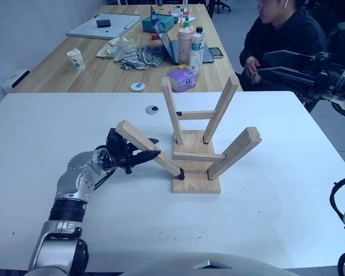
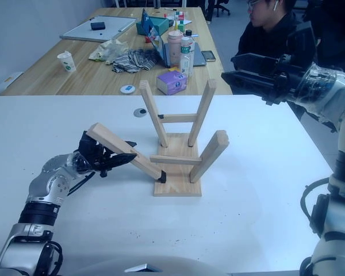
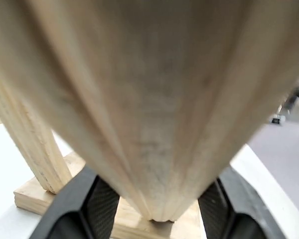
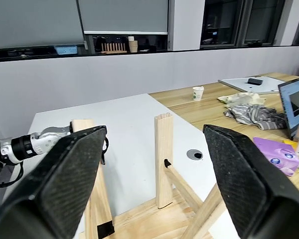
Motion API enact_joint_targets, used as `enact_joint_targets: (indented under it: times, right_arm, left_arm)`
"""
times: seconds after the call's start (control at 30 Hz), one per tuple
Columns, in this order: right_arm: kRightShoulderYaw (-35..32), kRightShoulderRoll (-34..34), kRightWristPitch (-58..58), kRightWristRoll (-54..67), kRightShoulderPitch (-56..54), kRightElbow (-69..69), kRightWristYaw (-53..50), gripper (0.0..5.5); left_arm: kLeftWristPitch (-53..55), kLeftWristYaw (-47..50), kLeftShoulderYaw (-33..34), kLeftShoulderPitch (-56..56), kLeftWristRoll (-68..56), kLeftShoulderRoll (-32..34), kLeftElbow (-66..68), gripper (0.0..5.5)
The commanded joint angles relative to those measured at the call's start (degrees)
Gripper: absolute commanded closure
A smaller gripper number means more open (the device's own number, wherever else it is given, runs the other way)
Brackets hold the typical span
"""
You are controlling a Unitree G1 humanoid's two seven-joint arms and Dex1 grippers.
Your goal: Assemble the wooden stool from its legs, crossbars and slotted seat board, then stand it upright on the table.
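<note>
The stool lies upside down, its seat board (image 1: 195, 181) flat on the white table (image 1: 57, 126). Two back legs (image 1: 171, 109) (image 1: 221, 109) stand up from it, joined by a crossbar (image 1: 196, 115). A front right leg (image 1: 236, 152) leans outward, with a second crossbar (image 1: 198, 156) partway up it. My left gripper (image 1: 129, 154) is shut on the front left leg (image 1: 146, 146), which tilts leftward with its foot at the board's front left corner. That leg (image 3: 149, 99) looms between the black fingers (image 3: 79, 209). My right gripper (image 2: 233, 68) hangs open, high above the stool's far right side.
A wooden table (image 1: 75, 77) behind carries a laptop (image 1: 164, 34), bottles (image 1: 185, 43), a purple tissue box (image 1: 182, 79), a cup (image 1: 75, 58) and cloth (image 1: 141, 56). A person (image 1: 282, 34) sits at the back right. A cable hole (image 1: 153, 109) lies behind the stool.
</note>
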Motion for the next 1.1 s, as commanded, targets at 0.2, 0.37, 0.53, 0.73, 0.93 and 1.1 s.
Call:
enact_joint_targets:
  times: [0.2, 0.37, 0.53, 0.73, 0.93, 1.1]
  right_arm:
    - [-1.3, 3.3, -1.9, -1.8, 1.5, -1.3, -3.3, 1.93]
    - [-2.5, 4.1, -2.1, -0.8, 3.8, -3.6, -5.7, 1.93]
    - [-3.3, 5.1, -2.8, -0.9, 5.5, -4.7, -7.2, 1.93]
    - [-3.4, 5.2, -3.2, -0.9, 6.3, -5.0, -7.5, 1.93]
    - [-2.9, 4.8, -3.8, -1.8, 7.9, -5.7, -7.3, 1.93]
    - [-1.9, 4.5, -5.5, -3.7, 11.3, -7.9, -7.1, 1.93]
  left_arm:
    - [-2.8, 1.4, -12.5, -3.8, 18.4, 7.3, -2.4, 3.49]
    - [8.0, 2.4, -15.6, -7.9, 16.9, 9.3, -5.1, 3.49]
    - [13.7, 3.6, -16.8, -11.6, 15.1, 8.7, -2.7, 3.49]
    - [12.0, 3.2, -19.6, -11.4, 16.9, 9.4, -4.1, 3.49]
    - [12.8, 3.5, -22.5, -12.6, 18.9, 10.2, -6.8, 3.49]
    - [14.9, 3.5, -28.7, -16.6, 23.9, 11.3, -6.3, 3.49]
